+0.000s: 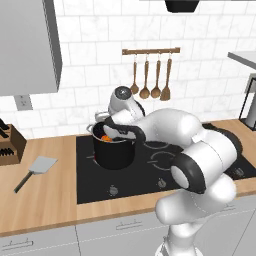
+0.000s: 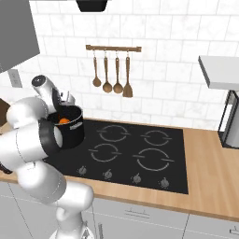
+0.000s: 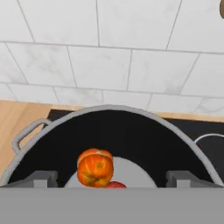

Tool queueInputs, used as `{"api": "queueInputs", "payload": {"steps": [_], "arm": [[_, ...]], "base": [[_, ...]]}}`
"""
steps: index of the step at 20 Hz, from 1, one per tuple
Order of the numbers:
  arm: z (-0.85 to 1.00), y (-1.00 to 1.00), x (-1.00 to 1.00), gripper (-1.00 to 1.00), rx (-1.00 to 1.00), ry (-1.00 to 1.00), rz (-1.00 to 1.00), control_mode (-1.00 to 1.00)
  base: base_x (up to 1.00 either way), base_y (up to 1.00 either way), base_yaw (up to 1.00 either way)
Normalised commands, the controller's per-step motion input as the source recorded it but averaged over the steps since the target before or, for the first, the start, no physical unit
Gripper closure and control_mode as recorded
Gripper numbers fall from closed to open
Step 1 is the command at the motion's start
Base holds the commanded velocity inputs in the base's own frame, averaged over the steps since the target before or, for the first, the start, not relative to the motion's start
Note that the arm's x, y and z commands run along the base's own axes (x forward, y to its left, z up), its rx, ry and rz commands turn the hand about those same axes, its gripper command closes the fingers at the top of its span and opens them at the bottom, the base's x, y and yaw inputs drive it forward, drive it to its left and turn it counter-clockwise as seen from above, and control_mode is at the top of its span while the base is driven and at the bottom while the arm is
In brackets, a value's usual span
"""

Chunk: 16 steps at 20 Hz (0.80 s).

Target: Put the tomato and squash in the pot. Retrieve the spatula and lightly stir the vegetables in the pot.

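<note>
The black pot (image 1: pixel 115 155) (image 2: pixel 74 130) stands on the cooktop's far left burner. Inside it lie an orange squash (image 3: pixel 95 167) (image 1: pixel 106 138) (image 2: pixel 64 121) and, right beside it, a small red tomato (image 3: pixel 114 185), mostly hidden at the view's bottom. My gripper (image 3: pixel 112 179) (image 1: pixel 108 128) hangs just over the pot's mouth, open, with nothing between its fingertips (image 3: pixel 43 178). The pot's inner wall (image 3: pixel 140 140) and one loop handle (image 3: pixel 26 133) show in the hand view. The spatula (image 1: pixel 42 165), grey blade and dark handle, lies flat on the wooden counter left of the stove.
A black cooktop (image 1: pixel 165 160) (image 2: pixel 140 149) is set into the wooden counter. Brown wooden utensils hang from a rail (image 1: pixel 150 80) (image 2: pixel 112 74) on the tiled wall. A knife block (image 1: pixel 7 142) stands at far left, and a dark-framed appliance (image 2: pixel 231 121) at far right.
</note>
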Motion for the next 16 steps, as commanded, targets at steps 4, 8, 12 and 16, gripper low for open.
{"api": "queueInputs", "payload": {"steps": [4,8,12,16], "arm": [[0.42,0.25,-0.52,-1.0,0.02,0.0,-0.11,-1.0],[0.27,0.32,-0.77,-1.0,0.11,0.0,-0.14,-1.0],[0.21,0.28,-0.83,-1.0,0.16,0.0,-0.13,-1.0],[0.13,0.16,-0.85,-1.0,0.18,-0.01,-0.11,-1.0]], "base": [[0.0,0.0,0.0],[0.0,0.0,0.0],[0.0,0.0,0.0],[0.0,0.0,0.0]]}}
